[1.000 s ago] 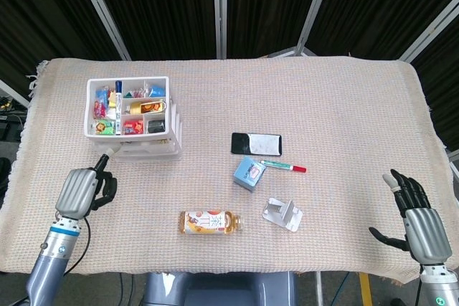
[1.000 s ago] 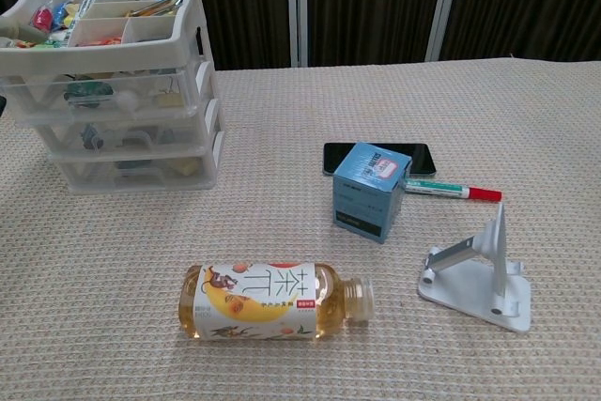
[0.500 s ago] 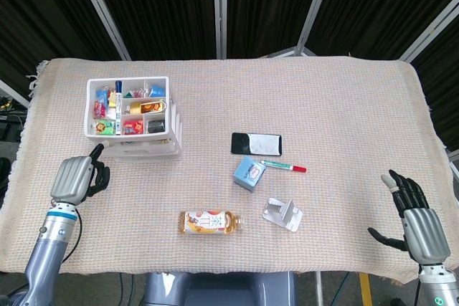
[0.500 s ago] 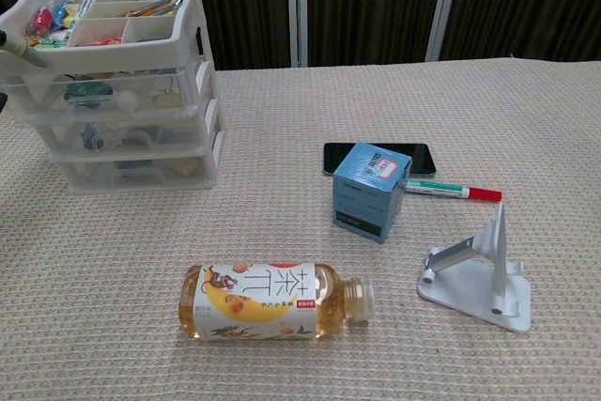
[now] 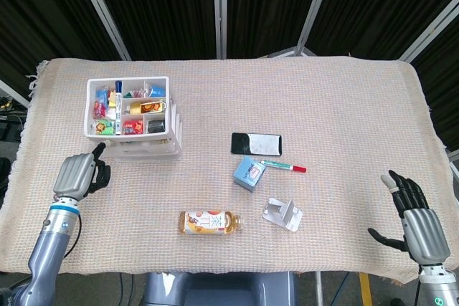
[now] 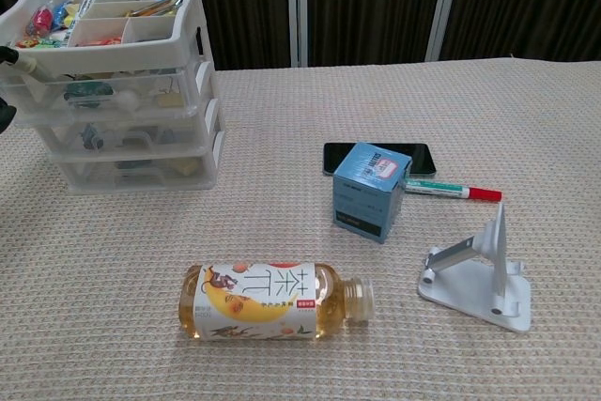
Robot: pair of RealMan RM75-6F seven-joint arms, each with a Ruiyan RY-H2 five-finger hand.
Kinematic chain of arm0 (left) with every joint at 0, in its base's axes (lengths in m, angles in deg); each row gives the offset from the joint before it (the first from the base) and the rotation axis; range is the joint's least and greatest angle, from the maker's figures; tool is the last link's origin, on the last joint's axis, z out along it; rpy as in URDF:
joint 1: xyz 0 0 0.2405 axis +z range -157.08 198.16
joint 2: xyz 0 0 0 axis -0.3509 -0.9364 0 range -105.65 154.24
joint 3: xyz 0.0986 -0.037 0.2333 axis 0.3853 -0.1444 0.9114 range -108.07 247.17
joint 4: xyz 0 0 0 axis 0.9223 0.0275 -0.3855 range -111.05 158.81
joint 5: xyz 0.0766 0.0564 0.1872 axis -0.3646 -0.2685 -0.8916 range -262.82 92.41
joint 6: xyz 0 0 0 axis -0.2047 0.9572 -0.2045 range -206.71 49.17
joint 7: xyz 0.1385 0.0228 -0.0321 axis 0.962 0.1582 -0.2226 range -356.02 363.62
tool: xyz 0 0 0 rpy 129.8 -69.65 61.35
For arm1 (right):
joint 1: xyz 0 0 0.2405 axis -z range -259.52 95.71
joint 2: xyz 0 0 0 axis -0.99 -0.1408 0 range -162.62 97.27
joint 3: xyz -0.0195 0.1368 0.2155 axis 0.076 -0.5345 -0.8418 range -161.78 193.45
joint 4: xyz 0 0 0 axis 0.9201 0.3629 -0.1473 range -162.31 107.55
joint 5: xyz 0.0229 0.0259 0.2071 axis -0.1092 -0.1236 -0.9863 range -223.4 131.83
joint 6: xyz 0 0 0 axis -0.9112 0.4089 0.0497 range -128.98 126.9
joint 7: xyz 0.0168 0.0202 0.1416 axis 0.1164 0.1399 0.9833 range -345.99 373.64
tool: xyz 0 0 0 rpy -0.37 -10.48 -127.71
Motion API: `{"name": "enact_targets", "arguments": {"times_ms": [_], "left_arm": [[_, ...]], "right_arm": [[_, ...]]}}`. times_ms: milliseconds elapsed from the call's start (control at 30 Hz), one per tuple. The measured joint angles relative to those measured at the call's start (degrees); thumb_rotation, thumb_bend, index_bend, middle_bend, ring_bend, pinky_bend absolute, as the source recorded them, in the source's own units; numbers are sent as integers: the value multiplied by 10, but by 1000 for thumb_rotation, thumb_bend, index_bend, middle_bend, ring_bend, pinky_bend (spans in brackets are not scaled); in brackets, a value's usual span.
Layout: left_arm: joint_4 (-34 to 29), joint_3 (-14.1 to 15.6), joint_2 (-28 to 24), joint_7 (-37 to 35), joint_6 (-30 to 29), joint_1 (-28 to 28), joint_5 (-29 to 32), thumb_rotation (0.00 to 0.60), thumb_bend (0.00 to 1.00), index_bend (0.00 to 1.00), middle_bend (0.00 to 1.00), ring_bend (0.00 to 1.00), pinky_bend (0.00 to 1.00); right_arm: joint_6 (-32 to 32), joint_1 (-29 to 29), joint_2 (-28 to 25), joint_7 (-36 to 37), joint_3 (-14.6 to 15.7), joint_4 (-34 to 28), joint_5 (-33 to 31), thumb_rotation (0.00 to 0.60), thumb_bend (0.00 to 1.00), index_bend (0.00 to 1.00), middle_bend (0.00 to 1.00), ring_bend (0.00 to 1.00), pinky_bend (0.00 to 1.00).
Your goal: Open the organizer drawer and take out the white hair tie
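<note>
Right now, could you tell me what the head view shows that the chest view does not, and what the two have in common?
Only the head view shows the whole left robot hand, fingers curled beside the organizer, and the right robot hand, open by the table's near right edge. Only the chest view shows the organizer's three stacked drawer fronts, all closed, with contents dimly visible through them. Both show the organizer's open top tray, phone, blue box, marker, tea bottle and white stand.
</note>
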Motion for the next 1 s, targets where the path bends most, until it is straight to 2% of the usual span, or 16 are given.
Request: {"name": "enact_targets", "arguments": {"times_ms": [233,533,1000], "left_arm": [[-10,2,-9,-4,11,-5,12,600,649,308,839,822,657],[-31,11,-23,-19,0,2,-19,600,653,326,839,822,657],[-62,64,-53,-35,-8,27,-96,600,653,323,839,822,657]], "right_arm": [[1,0,0,-1,1,-1,0,600,7,0,0,0,0],[3,0,2,-5,2,0,1,600,7,0,0,0,0],[0,1,-1,-3,2,-4,1,600,7,0,0,0,0]]}}
